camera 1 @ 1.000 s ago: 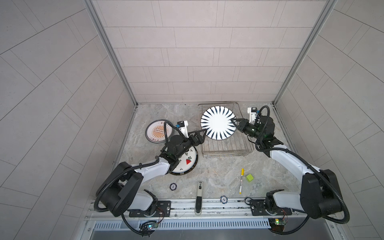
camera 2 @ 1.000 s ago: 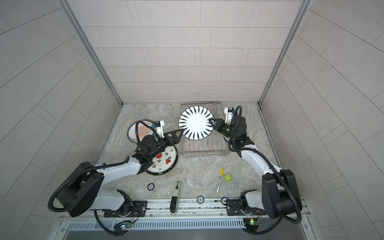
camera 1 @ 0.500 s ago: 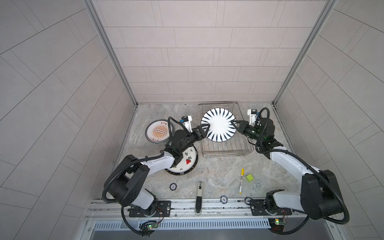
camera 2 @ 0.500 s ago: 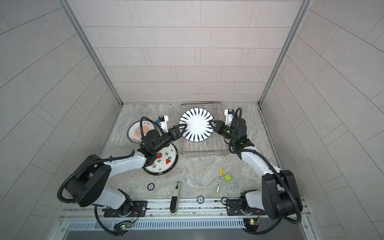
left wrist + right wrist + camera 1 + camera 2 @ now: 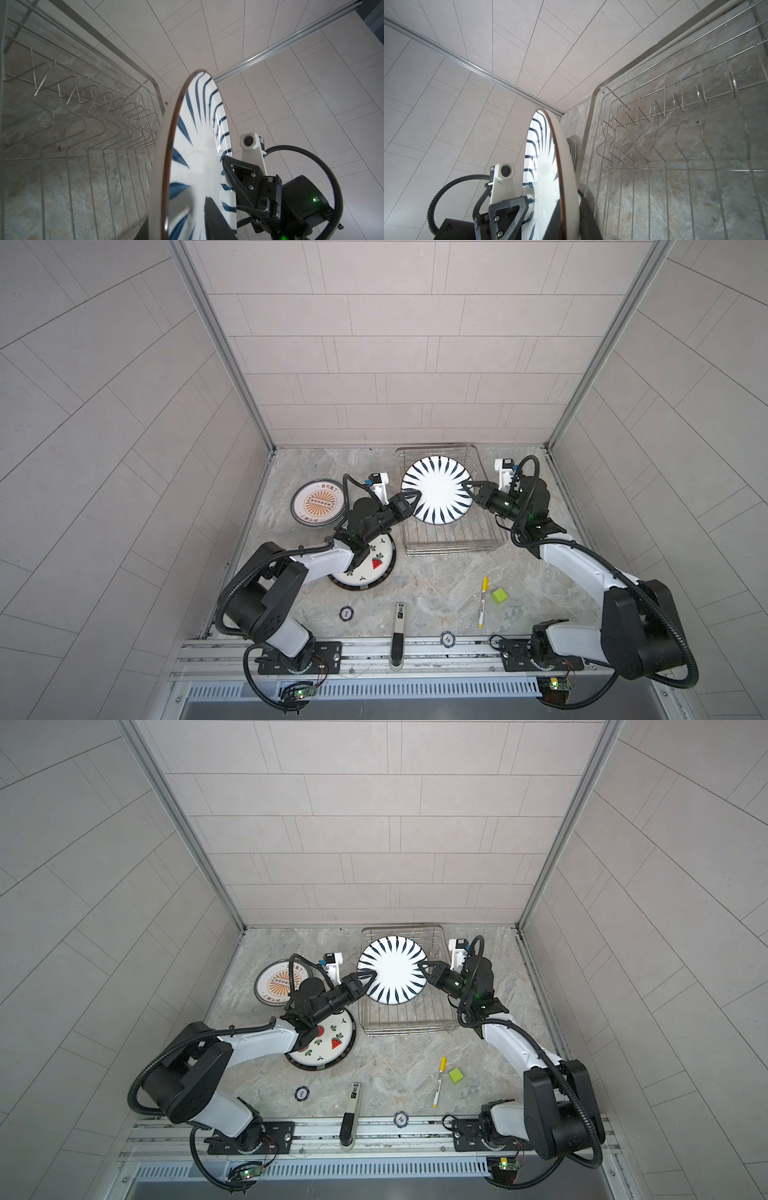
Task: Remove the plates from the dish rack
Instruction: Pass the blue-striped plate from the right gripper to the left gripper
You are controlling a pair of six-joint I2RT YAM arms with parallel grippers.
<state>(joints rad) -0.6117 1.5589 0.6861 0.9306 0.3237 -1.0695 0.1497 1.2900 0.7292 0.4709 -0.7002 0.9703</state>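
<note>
Above the dish rack (image 5: 453,537), at the rear right of the table (image 5: 436,589), we find the navy-petal plate (image 5: 436,491) held clear of the wires, face up in both top views. We note that the right gripper (image 5: 470,494) is clamped on the plate's right rim, with one finger on the face and one on the underside. The left gripper (image 5: 412,502) straddles the opposite rim with its jaws drawn narrow; we cannot tell whether they press the plate. In both wrist views the plate appears edge-on beside the rack's bent wires. To the left of the rack, the orange sunburst plate (image 5: 319,502) lies flat on the table. The watermelon plate (image 5: 376,568) lies nearer the front edge, partly under the left arm (image 5: 316,560).
</note>
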